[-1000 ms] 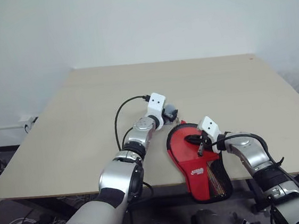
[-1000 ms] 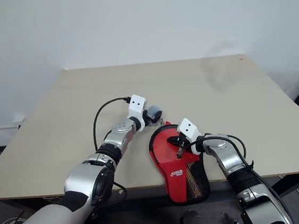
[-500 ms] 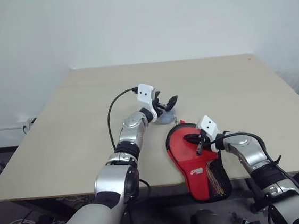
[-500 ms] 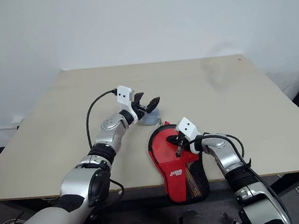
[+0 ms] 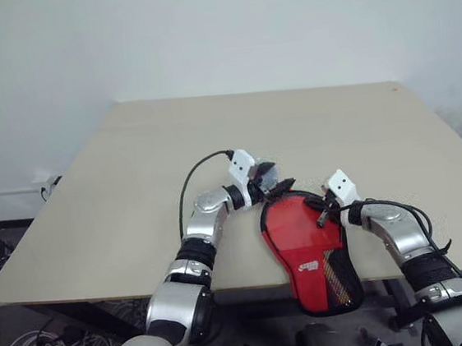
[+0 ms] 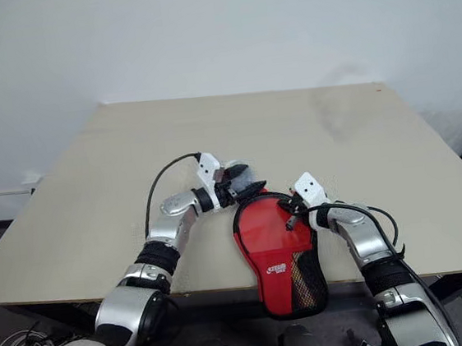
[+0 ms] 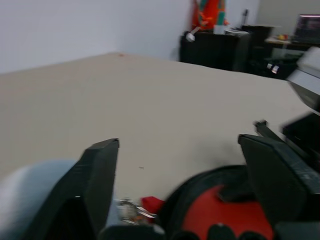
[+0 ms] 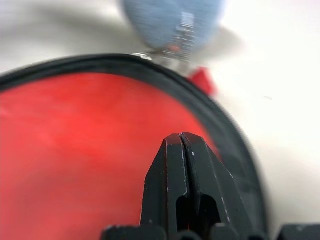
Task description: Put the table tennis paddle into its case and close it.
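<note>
Two grippers at a red paddle case on a table

The case (image 5: 306,235) lies flat at the near edge of the tan table (image 5: 132,175), its narrow end hanging over the edge. The left gripper (image 5: 270,187) is at the round far end of the case with its fingers spread apart, holding nothing. The right gripper (image 5: 324,213) is pressed tight together over the case's right side. A small grey wad (image 8: 172,20) sits just past the case.

The paddle hides inside the red case (image 5: 304,235). The pale wad (image 8: 172,20) near the case's round end looks blurry.
</note>
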Controlling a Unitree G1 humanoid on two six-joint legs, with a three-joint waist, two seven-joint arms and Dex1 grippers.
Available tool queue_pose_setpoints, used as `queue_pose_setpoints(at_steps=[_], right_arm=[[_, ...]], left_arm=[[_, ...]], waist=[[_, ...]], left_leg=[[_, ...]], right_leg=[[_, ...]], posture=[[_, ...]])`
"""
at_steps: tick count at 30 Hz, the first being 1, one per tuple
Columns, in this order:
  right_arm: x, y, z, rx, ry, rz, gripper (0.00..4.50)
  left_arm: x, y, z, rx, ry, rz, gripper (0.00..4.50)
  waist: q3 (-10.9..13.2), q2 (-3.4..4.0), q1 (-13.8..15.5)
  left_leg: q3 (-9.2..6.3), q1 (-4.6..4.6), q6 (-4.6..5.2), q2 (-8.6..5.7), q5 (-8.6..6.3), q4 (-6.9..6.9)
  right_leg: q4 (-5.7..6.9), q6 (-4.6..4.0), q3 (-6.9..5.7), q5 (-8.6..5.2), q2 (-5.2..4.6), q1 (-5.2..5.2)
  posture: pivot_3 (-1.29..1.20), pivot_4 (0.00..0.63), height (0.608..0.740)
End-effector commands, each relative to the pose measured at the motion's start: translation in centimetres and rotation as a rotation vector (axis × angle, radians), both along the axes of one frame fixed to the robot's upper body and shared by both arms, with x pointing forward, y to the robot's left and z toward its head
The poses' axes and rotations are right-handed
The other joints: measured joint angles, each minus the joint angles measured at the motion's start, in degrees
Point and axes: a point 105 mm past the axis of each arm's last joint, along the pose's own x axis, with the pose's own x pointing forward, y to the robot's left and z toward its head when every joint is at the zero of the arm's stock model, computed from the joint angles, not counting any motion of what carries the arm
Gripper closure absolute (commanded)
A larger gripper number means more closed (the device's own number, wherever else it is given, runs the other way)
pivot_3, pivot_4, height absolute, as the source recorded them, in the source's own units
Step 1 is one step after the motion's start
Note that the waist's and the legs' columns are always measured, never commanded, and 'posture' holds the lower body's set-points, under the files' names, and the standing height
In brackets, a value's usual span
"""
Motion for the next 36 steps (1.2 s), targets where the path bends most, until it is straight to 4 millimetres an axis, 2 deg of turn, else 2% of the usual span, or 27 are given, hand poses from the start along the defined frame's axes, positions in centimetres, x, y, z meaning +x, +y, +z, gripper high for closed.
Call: queue_pose_setpoints(at_steps=[1,11,24,36], right_arm=[[0.7,-1.7,0.5,-0.018,-0.017,-0.078,4.5],[1.9,-3.0,1.7,-0.018,-0.067,-0.167,4.5],[2.3,-3.4,2.4,-0.02,-0.102,-0.205,4.5],[2.9,-3.4,3.3,-0.022,-0.136,-0.209,4.5]], left_arm=[[-0.5,-1.1,1.7,0.006,-0.08,-0.06,1.66],[-2.2,-3.7,0.6,0.078,-0.092,-0.173,4.49],[-4.0,-5.6,0.3,0.118,-0.101,-0.274,4.49],[-4.7,-5.3,-2.6,0.228,-0.062,-0.265,4.49]], waist=[[0.0,0.0,0.0],[0.0,0.02,0.0],[0.1,0.25,0.0],[0.1,0.38,0.0]], left_leg=[[0.01,-0.01,0.0,0.0,0.0,-0.03],[0.1,-0.04,0.02,-0.02,0.01,-0.05],[0.15,-0.09,0.04,-0.01,0.02,-0.18],[0.17,-0.09,0.05,-0.02,0.03,-0.16]], right_leg=[[0.0,0.04,0.01,0.02,0.01,-0.03],[-0.02,-0.01,0.1,-0.02,0.01,-0.08],[-0.02,0.15,0.19,0.01,0.04,-0.22],[0.01,0.15,0.22,0.01,0.04,-0.22]], posture=[[0.0,0.0,0.74],[0.0,0.0,0.74],[0.0,0.0,0.74],[0.0,0.0,0.74]])
